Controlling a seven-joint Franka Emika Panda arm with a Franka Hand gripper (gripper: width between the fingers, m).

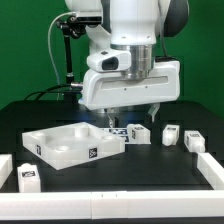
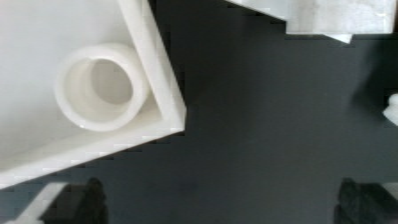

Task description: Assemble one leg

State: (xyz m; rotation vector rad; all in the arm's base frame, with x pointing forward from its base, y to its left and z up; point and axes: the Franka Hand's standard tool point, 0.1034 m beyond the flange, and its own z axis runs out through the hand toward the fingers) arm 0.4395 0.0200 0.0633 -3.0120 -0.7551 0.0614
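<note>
Here the claw hangs spread over open table beside the tray edge.

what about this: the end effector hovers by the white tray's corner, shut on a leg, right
Not quite: the end effector hovers by the white tray's corner, but open and empty. The wrist view shows its fingers apart with only dark table between.
</note>
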